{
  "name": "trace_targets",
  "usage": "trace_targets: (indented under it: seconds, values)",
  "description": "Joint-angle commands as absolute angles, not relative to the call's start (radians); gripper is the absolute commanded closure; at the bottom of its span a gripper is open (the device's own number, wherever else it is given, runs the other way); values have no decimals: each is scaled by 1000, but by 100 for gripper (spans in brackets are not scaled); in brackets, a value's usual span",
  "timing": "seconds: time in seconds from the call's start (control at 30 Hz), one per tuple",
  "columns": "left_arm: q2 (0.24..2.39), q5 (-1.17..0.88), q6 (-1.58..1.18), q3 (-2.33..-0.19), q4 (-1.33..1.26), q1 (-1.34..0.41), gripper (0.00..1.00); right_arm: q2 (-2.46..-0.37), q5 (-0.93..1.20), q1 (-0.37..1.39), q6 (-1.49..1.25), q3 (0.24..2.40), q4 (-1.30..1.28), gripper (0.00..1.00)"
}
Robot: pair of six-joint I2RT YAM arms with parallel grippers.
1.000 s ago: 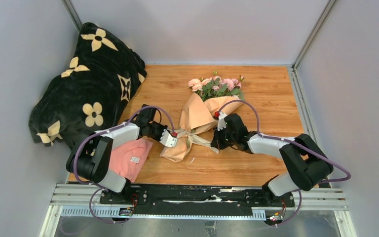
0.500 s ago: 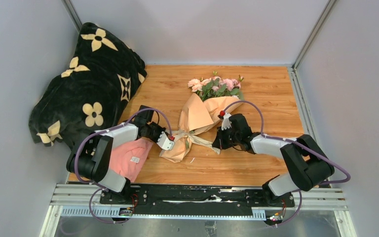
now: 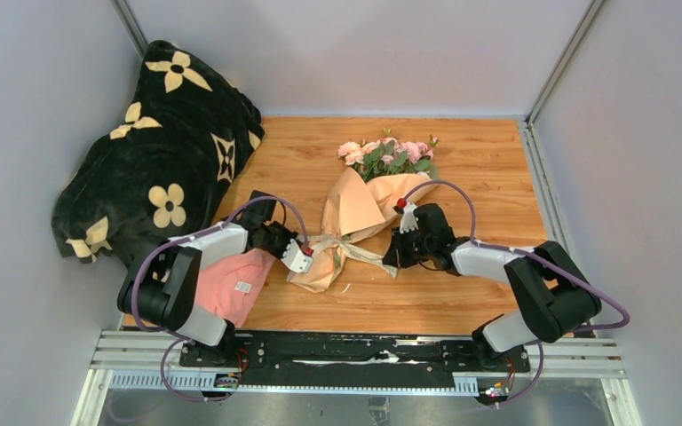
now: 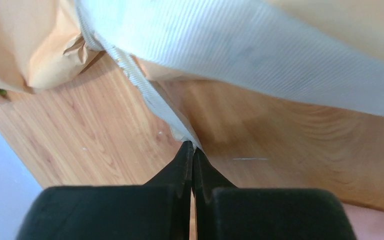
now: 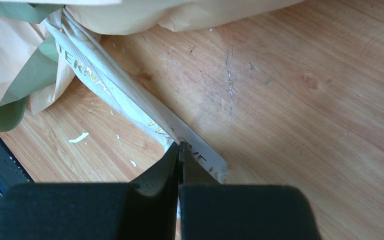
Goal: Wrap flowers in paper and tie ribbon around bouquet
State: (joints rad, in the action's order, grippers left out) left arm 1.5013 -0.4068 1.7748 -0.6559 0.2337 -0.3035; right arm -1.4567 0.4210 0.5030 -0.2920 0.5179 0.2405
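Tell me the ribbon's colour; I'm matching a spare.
The ribbon is cream-white with gold lettering; right wrist view shows it best.

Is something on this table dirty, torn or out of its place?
Yes. Small white scraps lie on the table beside the ribbon, close to the bouquet's narrow end. They look like litter, perhaps torn-off bits. Nothing else stands out.
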Motion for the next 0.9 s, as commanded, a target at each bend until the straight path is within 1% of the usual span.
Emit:
trace_targets:
  seconds: [0.0, 0.07, 0.17, 0.3, 0.37, 0.53, 0.6, 0.7, 0.77, 0.8, 0.83, 0.87]
  values:
    - [1429, -378, 1680, -671, 464, -392, 100, -1467, 374, 517, -223, 559, 83, 100]
    - [1404, -401, 1609, -694, 531, -486, 100, -1468, 398, 528, -214, 605, 90, 100]
    - [1389, -399, 1548, -671, 535, -611, 100, -1488, 406, 528, -193, 667, 87, 100]
    - [1403, -424, 1434, -676, 490, -736, 100, -1472, 426, 527, -149, 728, 43, 100]
    - [1406, -461, 1345, -698, 417, -780, 100, -1437, 425, 528, -130, 740, -20, 100]
    - [1434, -513, 1139, -733, 225, -836, 100, -1332, 383, 517, -133, 740, -165, 100]
    - [1439, -525, 1089, -742, 215, -849, 100, -1311, 371, 508, -155, 738, -229, 99]
    - [1426, -513, 1046, -740, 237, -850, 100, -1279, 284, 483, -211, 724, -326, 96]
    - [1400, -489, 1043, -728, 263, -849, 100, -1258, 257, 442, -254, 707, -366, 91]
    - [1382, -474, 1043, -719, 278, -849, 99, -1245, 252, 414, -274, 694, -380, 85]
    - [1364, -455, 1038, -711, 294, -850, 91, -1230, 253, 391, -288, 683, -386, 78]
    - [1344, -429, 1026, -704, 309, -850, 77, -1214, 252, 367, -296, 676, -393, 65]
